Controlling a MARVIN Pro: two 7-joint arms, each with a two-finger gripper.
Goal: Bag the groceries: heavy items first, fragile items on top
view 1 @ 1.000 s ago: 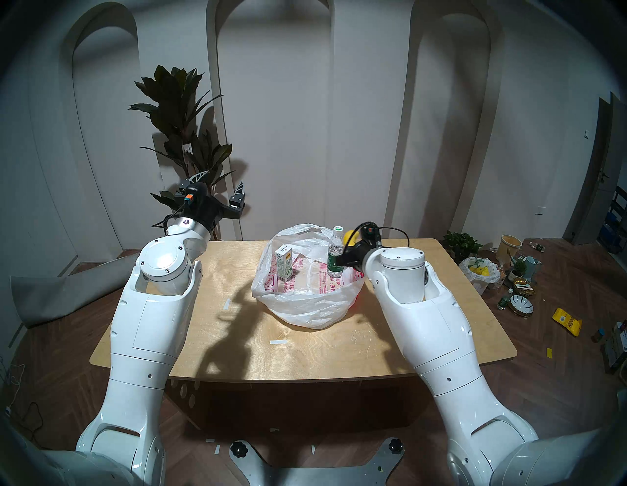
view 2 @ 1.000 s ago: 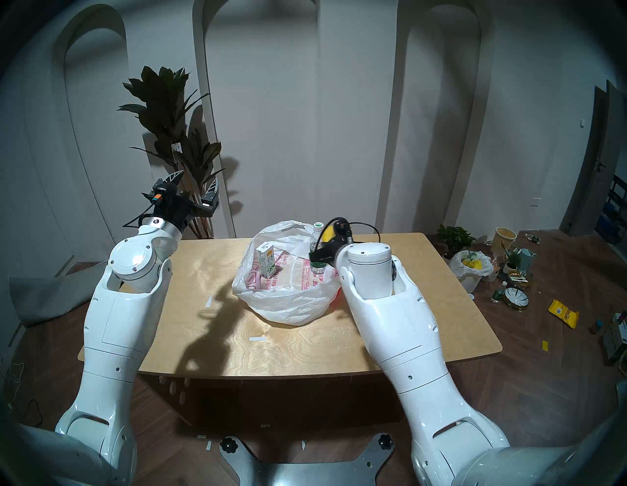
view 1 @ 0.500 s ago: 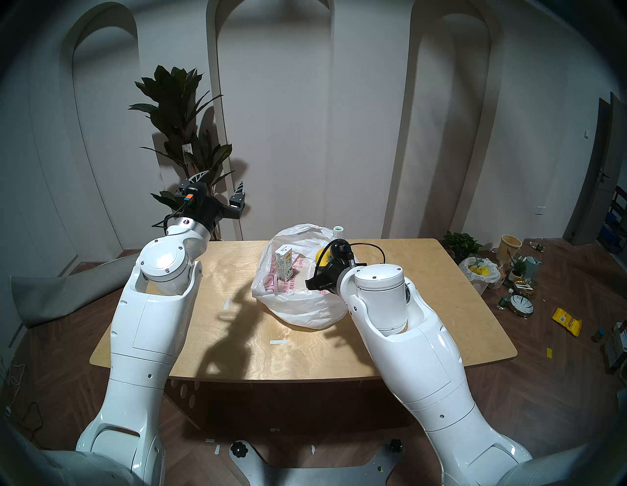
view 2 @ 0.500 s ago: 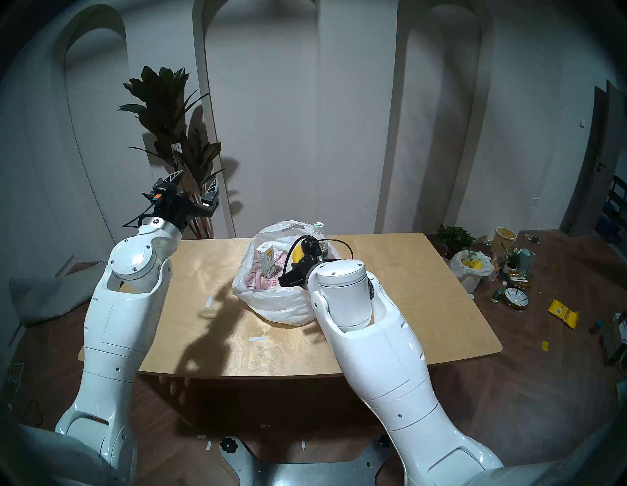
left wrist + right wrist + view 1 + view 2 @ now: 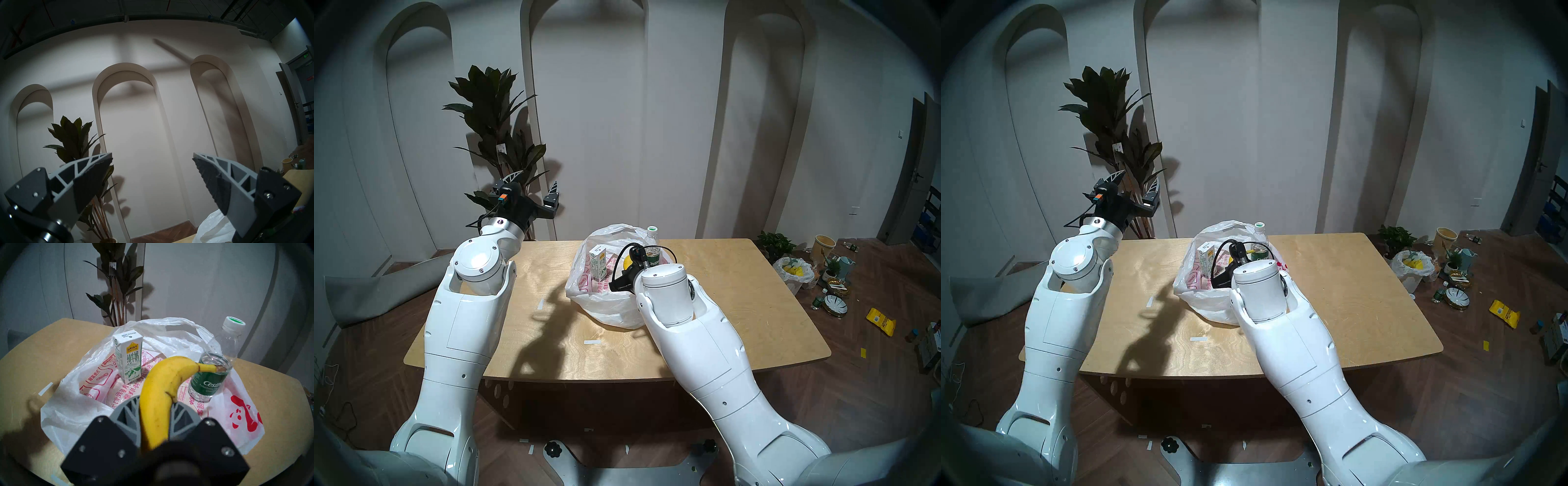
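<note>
The right end effector [image 5: 155,405] is gripping the banana [image 5: 161,387], its 2 grey fingers [image 5: 126,414] pressing on either side of the fruit's lower half. The banana is curving up and away from the wrist camera, its stem tip showing in front of the bottle [image 5: 216,360]; whether they are touching cannot be told. In the head views only a patch of yellow [image 5: 628,262] is showing past the black wrist housing, above the open mouth of the bag [image 5: 612,305].

The bag is lying spread open on the bench [image 5: 551,305], its red print facing up inside. The carton [image 5: 128,358] is standing upright in the bag's left part, and the bottle is standing upright in its right part, white cap on top. The 2 are well apart, with the banana showing between them in the right wrist view.

The left end effector [image 5: 153,156] is hanging open and empty, raised above the bench's far left corner and pointing toward the wall, with its 2 fingers [image 5: 90,169] spread wide. A plant [image 5: 497,135] is standing behind it.

Off the bench, on the floor at the right, a yellow packet [image 5: 880,320] is lying near some dishes [image 5: 834,303] and a small bag [image 5: 794,269] holding yellow scraps.
</note>
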